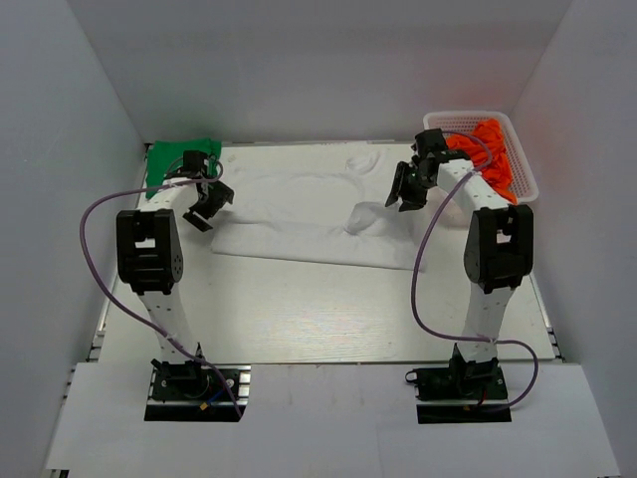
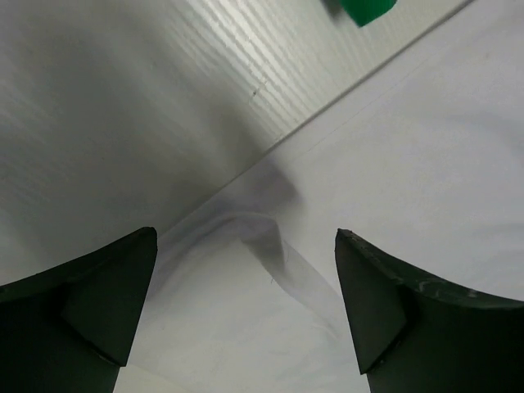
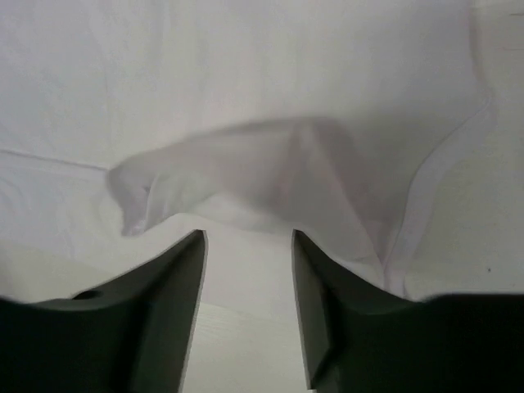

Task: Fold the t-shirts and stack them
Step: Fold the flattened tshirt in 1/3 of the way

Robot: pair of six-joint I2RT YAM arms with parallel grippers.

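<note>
Top view: the white shirt (image 1: pixel 318 214) lies spread across the far half of the table (image 1: pixel 299 319), and the green shirt (image 1: pixel 177 159) is folded flat in the far left corner. The left gripper (image 1: pixel 207 206) and right gripper (image 1: pixel 406 194) hang over the white shirt's two ends.

Left wrist: fingers spread wide and empty above a raised cloth edge (image 2: pixel 274 262).

Right wrist: fingers apart, holding nothing, just short of a puckered fold (image 3: pixel 246 164).

The fold will likely come out even only if both grippers pinch the cloth edges cleanly and lift together.
</note>
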